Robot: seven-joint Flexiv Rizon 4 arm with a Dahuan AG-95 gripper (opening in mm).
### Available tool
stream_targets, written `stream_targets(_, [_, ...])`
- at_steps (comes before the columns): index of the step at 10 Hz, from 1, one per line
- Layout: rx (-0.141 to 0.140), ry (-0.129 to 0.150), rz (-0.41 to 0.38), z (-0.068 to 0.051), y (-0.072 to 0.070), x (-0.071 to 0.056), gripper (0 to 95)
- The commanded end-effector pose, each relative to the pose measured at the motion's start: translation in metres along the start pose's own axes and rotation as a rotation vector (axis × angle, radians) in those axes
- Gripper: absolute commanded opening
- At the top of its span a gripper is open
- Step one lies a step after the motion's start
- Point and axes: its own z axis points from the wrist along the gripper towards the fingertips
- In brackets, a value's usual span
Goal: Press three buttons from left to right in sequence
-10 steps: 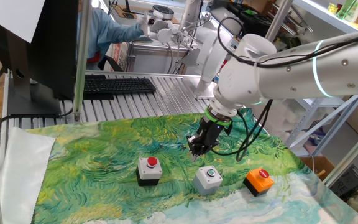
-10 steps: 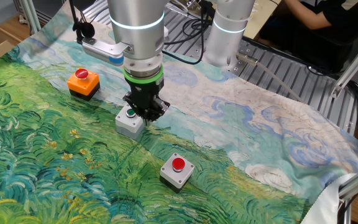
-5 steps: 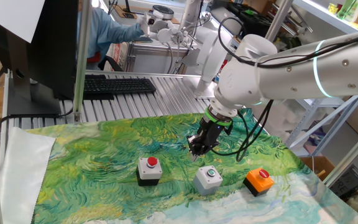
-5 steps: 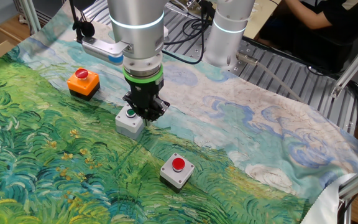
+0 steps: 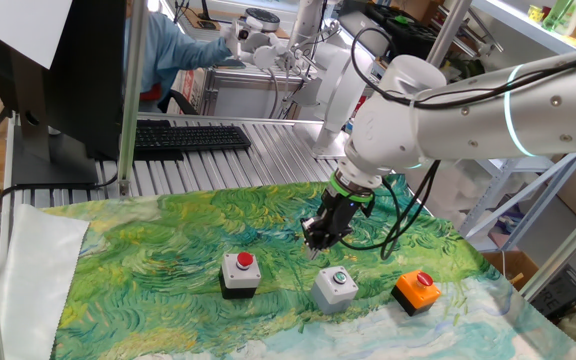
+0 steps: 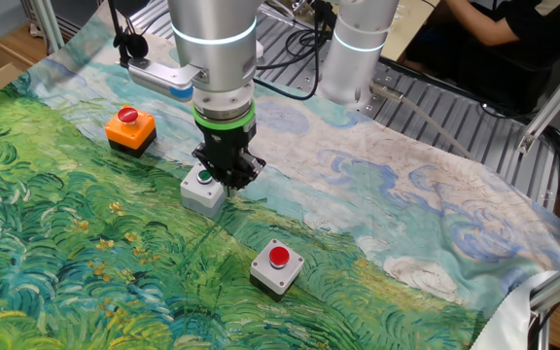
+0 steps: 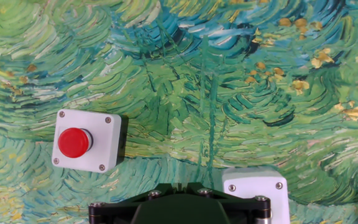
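Gripper [image 6: 227, 181] hovers just behind green-button box [image 6: 202, 189], fingers closed; risk: prob. drops on green first, skipping left red-button box [image 5: 240, 274] → wrong seq.

The surface [image 5: 168, 250] wears a cloth of swirling green, yellow and blue brushstrokes, paler blue and white toward one edge. On it, the left box [image 5: 240, 274] is black and white with a red button; the middle box [image 5: 335, 288] is grey with a green button; the right box [image 5: 416, 290] is orange with a red button. The claw [image 6: 227, 175] is black under a green ring
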Motion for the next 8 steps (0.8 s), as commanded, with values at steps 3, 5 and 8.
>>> stream_targets(3, [-0.003,-0.001,0.002,0.0,0.0,0.0,0.0])
stream_targets(5, [-0.003,0.002,0.002,0.001,0.001,-0.001,0.0])
stream_targets(8, [0.046,0.004,0.066,-0.008,0.039,-0.007,0.0])
